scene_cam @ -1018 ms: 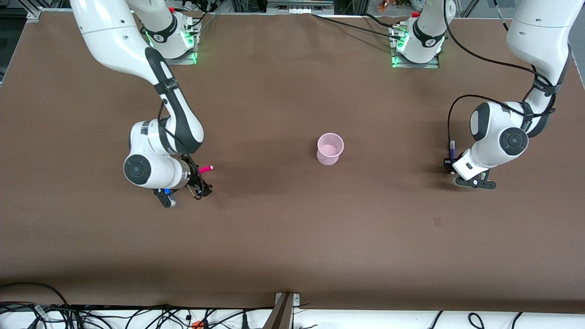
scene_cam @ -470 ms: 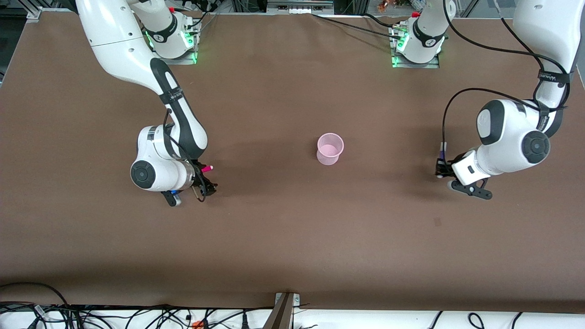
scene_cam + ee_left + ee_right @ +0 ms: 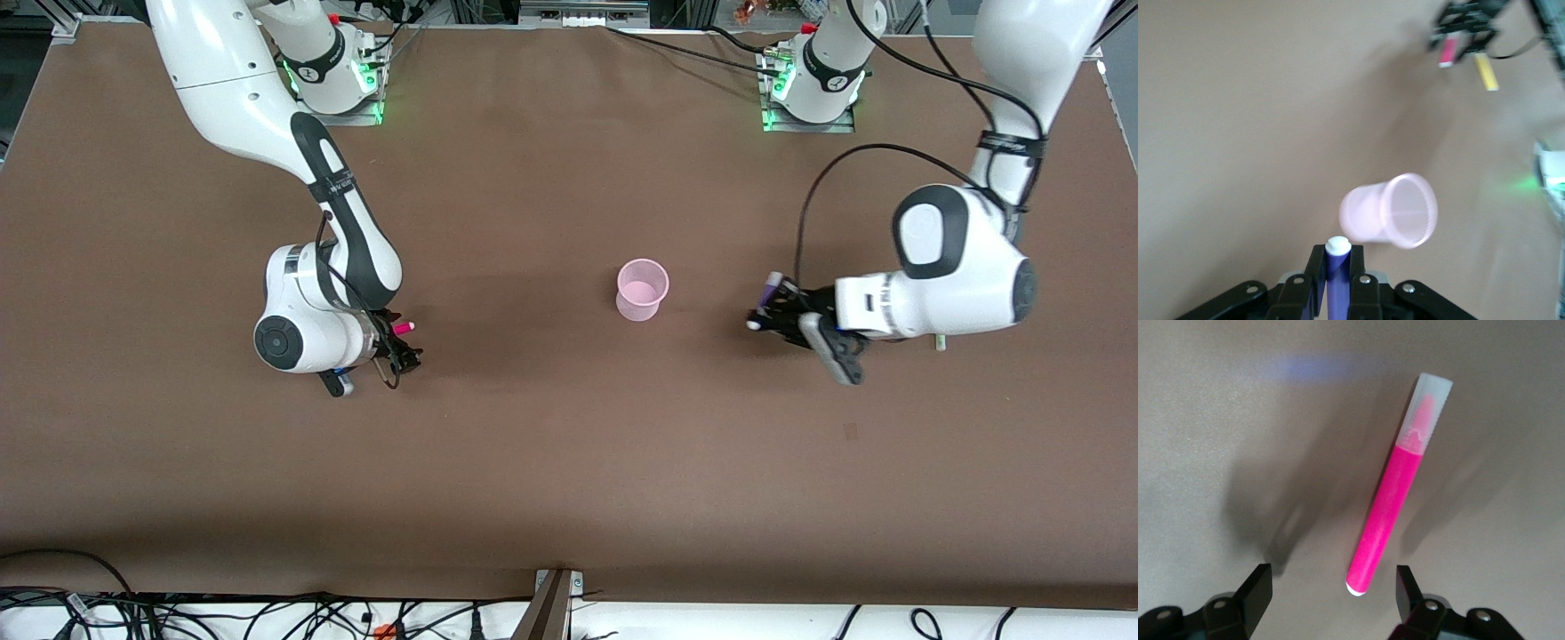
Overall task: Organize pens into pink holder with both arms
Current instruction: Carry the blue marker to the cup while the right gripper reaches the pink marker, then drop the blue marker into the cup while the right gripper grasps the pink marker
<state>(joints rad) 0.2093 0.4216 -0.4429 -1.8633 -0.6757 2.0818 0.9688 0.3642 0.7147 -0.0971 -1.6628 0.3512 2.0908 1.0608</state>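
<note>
The pink holder stands upright mid-table; in the left wrist view the holder shows just past the fingertips. My left gripper hangs over the table beside the holder, toward the left arm's end, shut on the dark purple pen. The magenta pen lies flat toward the right arm's end. My right gripper is low over it and open, the pen's butt end between the fingers, untouched. A yellow pen lies beside the magenta one.
A pale green pen tip pokes out from under the left arm's wrist. The two white arm bases stand along the table edge farthest from the front camera. Cables trail below the nearest edge.
The left arm has swung toward the pink holder, carrying the purple pen with it. The right gripper has shifted slightly over the magenta pen and its fingers have narrowed a little.
</note>
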